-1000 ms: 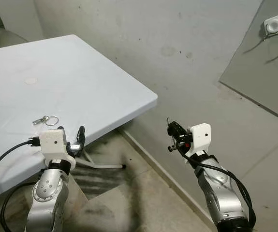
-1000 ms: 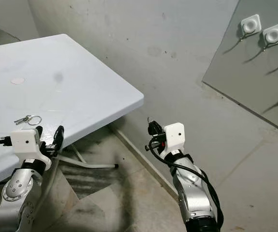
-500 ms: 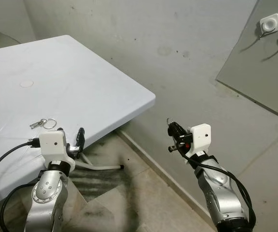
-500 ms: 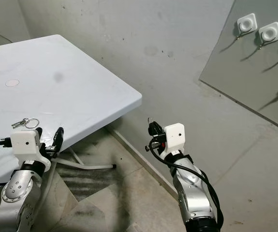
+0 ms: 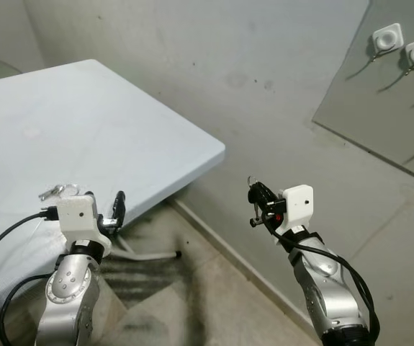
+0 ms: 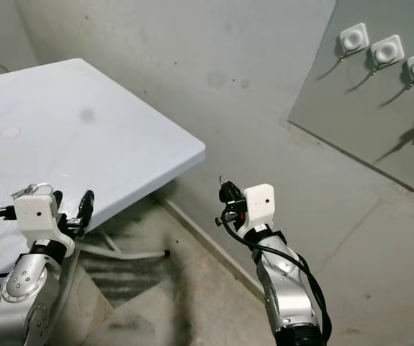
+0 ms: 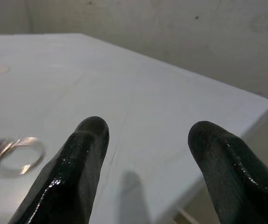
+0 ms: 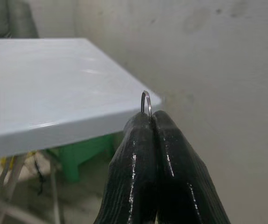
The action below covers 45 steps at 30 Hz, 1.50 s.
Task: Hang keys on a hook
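Note:
A bunch of keys on a ring (image 5: 51,192) lies on the white table (image 5: 120,137), just behind my left wrist. My left gripper (image 5: 114,207) hovers open over the table's near edge; the left wrist view has the key ring (image 7: 16,152) beside one finger (image 7: 80,158), not between them. My right gripper (image 5: 254,192) is held up over the floor, clear of the table's corner, shut on a thin metal ring (image 8: 146,101) that sticks out above its fingertips. White hooks (image 6: 353,37) (image 6: 385,50) sit on a grey wall panel (image 6: 351,108) at the upper right, far above the right gripper.
The table's corner (image 5: 219,150) juts out between the two arms. Under it show a white table leg (image 5: 149,254) and a dirty tiled floor (image 5: 192,303). The bare grey wall (image 5: 264,86) runs behind everything.
The whole picture has shifted: the camera has turned, bringing more of the hook panel into view. Both arms keep their pose, and the right gripper stays shut on the ring.

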Motion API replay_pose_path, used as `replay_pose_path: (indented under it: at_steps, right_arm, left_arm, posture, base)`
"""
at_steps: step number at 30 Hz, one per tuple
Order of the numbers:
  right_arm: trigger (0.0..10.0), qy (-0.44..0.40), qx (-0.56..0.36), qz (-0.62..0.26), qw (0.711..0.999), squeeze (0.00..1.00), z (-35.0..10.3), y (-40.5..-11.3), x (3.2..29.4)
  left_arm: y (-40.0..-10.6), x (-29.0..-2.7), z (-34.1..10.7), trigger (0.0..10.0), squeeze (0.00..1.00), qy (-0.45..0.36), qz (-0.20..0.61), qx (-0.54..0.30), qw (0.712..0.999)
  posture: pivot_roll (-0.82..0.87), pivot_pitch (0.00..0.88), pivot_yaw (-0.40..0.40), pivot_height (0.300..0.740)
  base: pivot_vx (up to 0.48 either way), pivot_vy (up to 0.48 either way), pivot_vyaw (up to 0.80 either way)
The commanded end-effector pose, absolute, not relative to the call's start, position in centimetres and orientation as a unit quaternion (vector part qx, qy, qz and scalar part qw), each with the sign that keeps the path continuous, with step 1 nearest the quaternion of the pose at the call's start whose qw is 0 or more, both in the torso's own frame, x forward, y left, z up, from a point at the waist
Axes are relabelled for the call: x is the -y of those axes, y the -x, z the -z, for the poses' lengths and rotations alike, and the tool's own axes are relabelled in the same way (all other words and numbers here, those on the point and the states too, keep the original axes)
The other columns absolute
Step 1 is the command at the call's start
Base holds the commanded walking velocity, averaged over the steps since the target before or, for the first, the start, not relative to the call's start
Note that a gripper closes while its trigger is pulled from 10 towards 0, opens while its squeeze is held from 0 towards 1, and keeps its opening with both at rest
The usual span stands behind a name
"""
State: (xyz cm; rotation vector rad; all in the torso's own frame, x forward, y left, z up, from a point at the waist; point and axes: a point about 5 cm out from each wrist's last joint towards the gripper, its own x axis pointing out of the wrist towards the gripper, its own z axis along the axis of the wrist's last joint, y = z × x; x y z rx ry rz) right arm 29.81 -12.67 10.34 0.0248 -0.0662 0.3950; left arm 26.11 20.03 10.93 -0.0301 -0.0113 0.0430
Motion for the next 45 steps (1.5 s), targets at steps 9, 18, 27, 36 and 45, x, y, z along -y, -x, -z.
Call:
replay_pose_path:
  at_steps: [9, 18, 27, 36, 45]
  right_arm:
    - [10.0, -0.008, 0.034, -0.188, 0.982, 0.00, -10.55, -30.06, 13.22]
    - [10.0, -0.006, 0.042, -0.189, 0.981, 0.00, -10.70, -30.14, 13.30]
    - [10.0, -0.004, 0.044, -0.192, 0.980, 0.00, -10.74, -30.17, 13.28]
    - [10.0, -0.003, 0.049, -0.196, 0.979, 0.00, -10.87, -30.15, 13.18]
    - [10.0, -0.007, 0.058, -0.200, 0.978, 0.00, -11.12, -30.03, 13.09]
  left_arm:
    - [-26.55, -19.34, -11.45, 10.0, 0.00, 0.009, -0.021, 0.011, 1.000]
    - [-26.56, -19.07, -11.58, 10.0, 0.00, 0.002, -0.013, 0.022, 1.000]
    - [-26.58, -19.05, -11.51, 10.0, 0.00, 0.005, -0.014, 0.022, 1.000]
    - [-26.47, -18.75, -11.54, 10.0, 0.00, -0.001, 0.004, 0.026, 1.000]
    - [-26.31, -18.55, -11.84, 10.0, 0.00, 0.005, 0.022, 0.035, 0.999]
  posture:
    - [-0.04, 0.044, -0.035, 0.740]
    - [-0.04, 0.035, -0.041, 0.740]
    - [-0.04, 0.032, -0.045, 0.740]
    - [-0.04, 0.020, -0.048, 0.740]
    - [-0.04, 0.019, -0.046, 0.740]
  base:
    - [0.042, 0.000, -0.70]
    - [0.000, 0.000, -0.39]
    - [0.000, 0.000, 0.00]
    - [0.000, 0.000, 0.00]
    - [0.000, -0.162, 0.00]
